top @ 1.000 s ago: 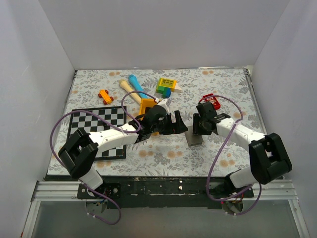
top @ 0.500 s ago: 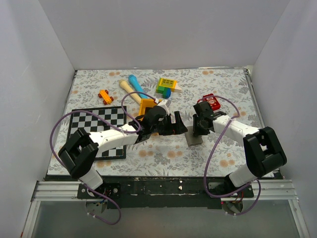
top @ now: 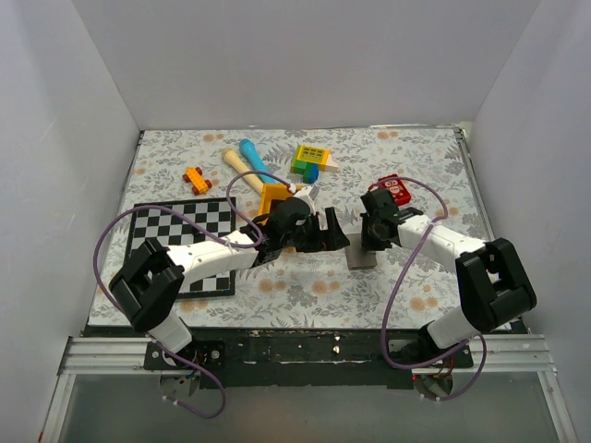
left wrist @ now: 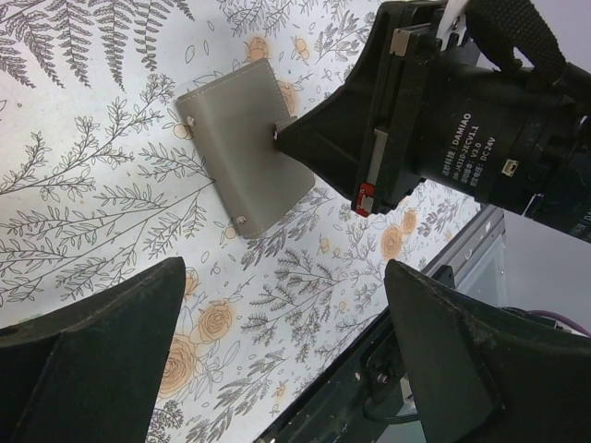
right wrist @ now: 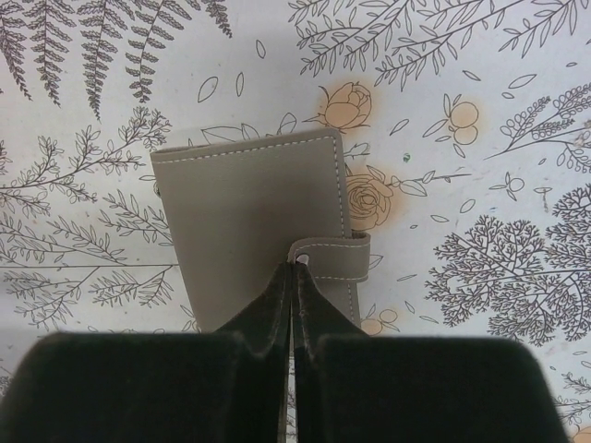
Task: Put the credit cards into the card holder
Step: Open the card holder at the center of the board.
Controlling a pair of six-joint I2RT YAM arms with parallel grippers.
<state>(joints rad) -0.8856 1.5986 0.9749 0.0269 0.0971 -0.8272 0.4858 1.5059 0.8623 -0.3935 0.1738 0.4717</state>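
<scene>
Two wrist views alone show right fingers point(right wrist: 266, 309) closed against card holder point(right wrist: 247, 203); left fingers point(left wrist: 92, 346) wide, empty.

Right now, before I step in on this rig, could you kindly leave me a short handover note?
Left pincer: open, hovering over the floral cloth beside the card holder, touching nothing.
Right pincer: shut, tips together at the holder's snap tab; I cannot tell whether the tab is pinched.
Card holder: closed, lying flat between the two arms.
Credit cards: none in view.
Done: nothing that shows.
Left: open the holder, find the cards, slide them in.
</scene>
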